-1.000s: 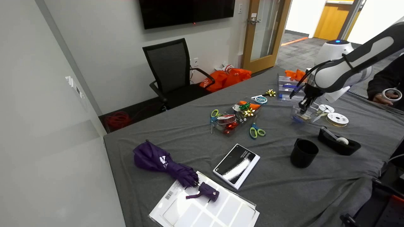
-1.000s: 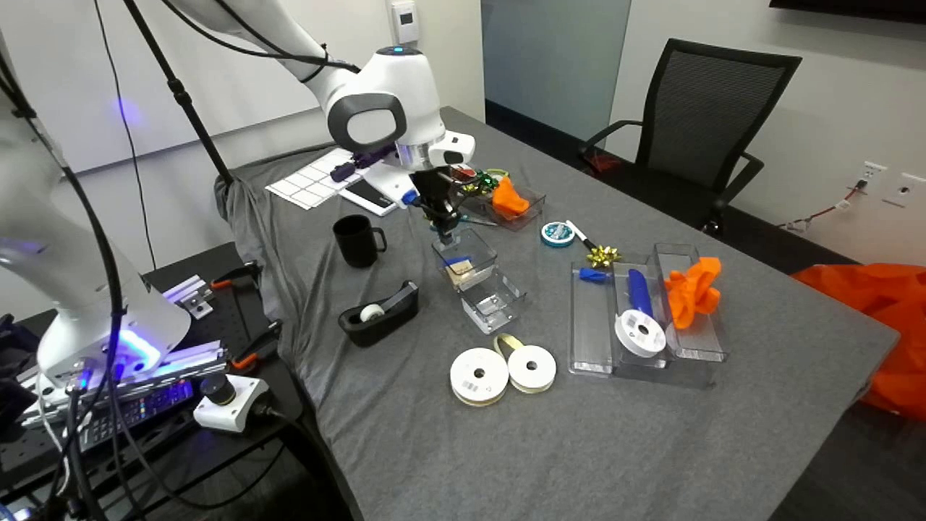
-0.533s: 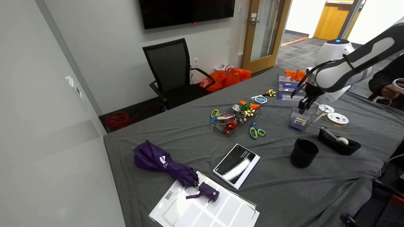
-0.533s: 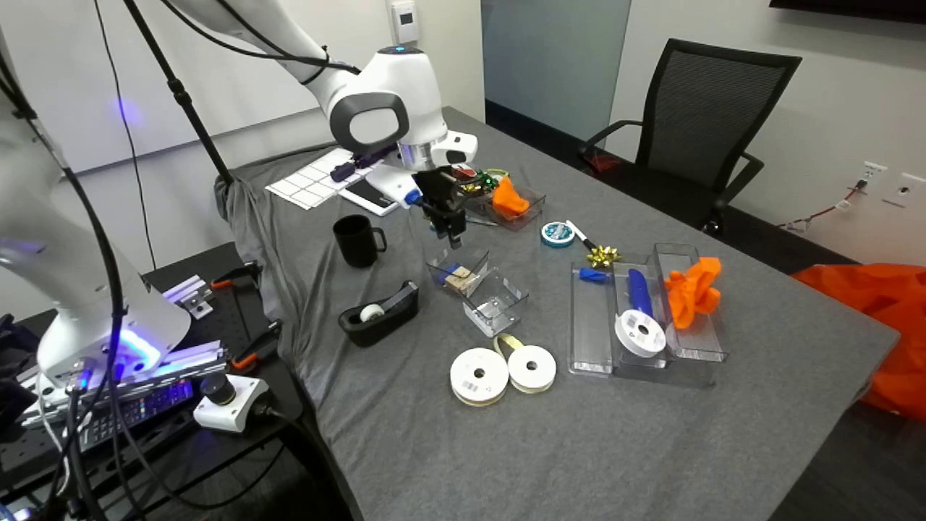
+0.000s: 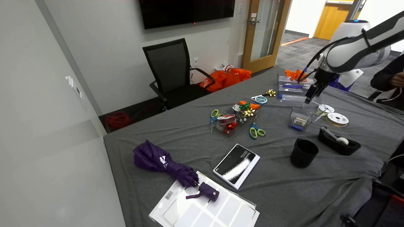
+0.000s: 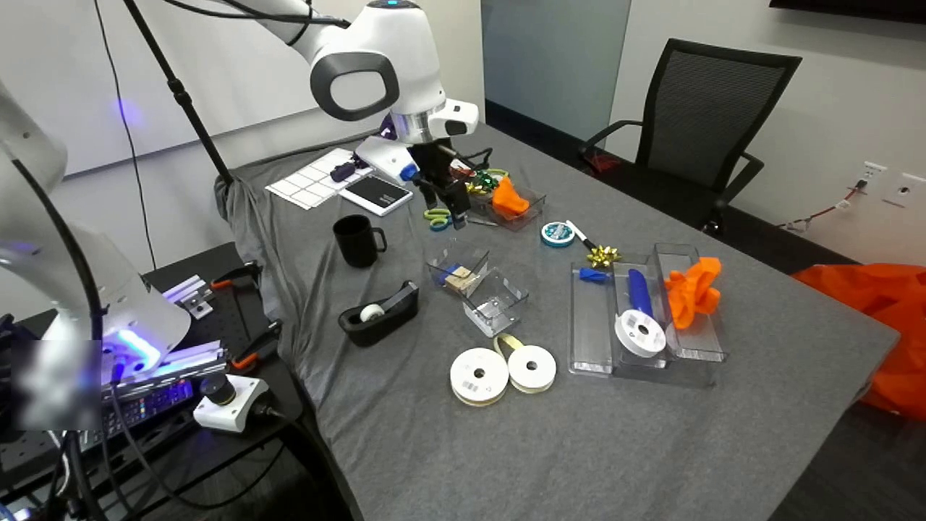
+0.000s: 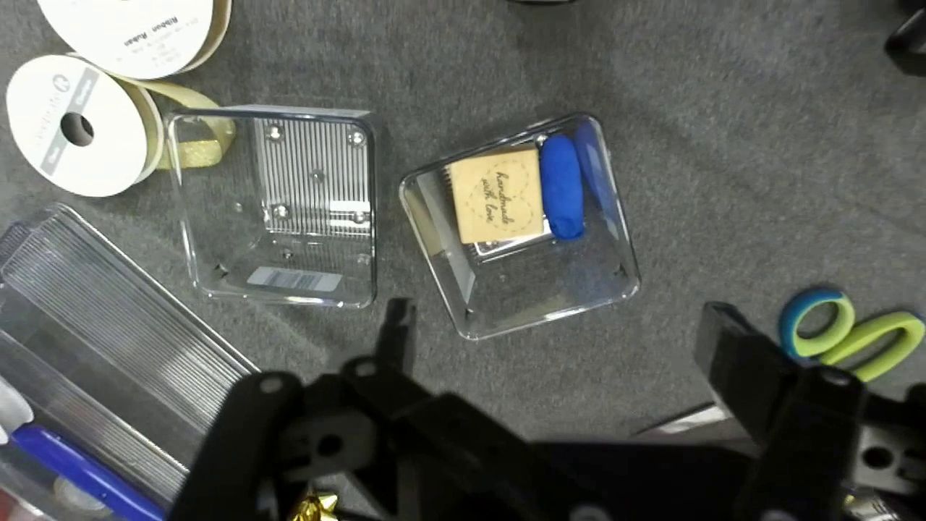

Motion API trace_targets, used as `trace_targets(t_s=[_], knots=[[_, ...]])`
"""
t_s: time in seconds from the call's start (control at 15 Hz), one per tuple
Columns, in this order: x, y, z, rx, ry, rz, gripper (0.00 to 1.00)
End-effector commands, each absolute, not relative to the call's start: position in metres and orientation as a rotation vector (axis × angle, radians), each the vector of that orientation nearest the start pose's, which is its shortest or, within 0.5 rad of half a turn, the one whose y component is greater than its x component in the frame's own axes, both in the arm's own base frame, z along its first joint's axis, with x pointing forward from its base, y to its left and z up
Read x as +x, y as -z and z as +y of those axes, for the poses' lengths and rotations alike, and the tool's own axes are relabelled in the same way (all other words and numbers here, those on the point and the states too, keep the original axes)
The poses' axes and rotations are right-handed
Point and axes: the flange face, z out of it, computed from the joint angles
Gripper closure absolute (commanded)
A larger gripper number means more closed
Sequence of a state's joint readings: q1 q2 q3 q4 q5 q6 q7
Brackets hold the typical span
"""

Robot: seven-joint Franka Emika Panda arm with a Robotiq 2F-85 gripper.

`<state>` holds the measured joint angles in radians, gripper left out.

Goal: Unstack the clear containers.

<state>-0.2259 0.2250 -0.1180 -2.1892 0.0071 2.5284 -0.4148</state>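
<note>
All is carried by a broad worktop draped in grey cloth (image 6: 579, 449), by which light plastic is probably kept from sliding. Across the top left of an exterior view a white robot arm (image 6: 405, 58) is extended. In the same frame, at right, long see-through plastic trays (image 6: 592, 329) are set apart, presumably so that room is left around the task. In the lower half of the wrist view a black two-fingered claw (image 7: 559, 312) is spread wide above the worktop and nothing is pinched in it, perhaps so that the rims below can be cleared without being caught.

For the task, a barcode-labelled squarish tub of colourless plastic (image 7: 318, 181) is placed left of centre, and a second squarish tub of colourless plastic (image 7: 517, 278) at centre, slightly turned. Both are set upright, and cloth is shown between their rims, so the unstacking is judged done. White round ribbon spools (image 7: 101, 155) are laid at upper left; whether the labelled tub is touched by their gold ribbon (image 7: 177, 92) cannot be told. In the second tub a pale square wooden block (image 7: 499, 195), lettered "handmade with love", is laid beside a rounded blue stick-shaped piece (image 7: 562, 188); by these the tub may be steadied.
</note>
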Motion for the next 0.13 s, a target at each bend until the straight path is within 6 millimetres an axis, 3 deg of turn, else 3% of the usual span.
trace_targets(t_s=[0.0, 0.07], knots=[[0.515, -0.3261, -0.2021, -3.144, 0.134, -0.141, 0.0], [0.5119, -0.3324, -0.2051, -3.134, 0.135, -0.138, 0.0]])
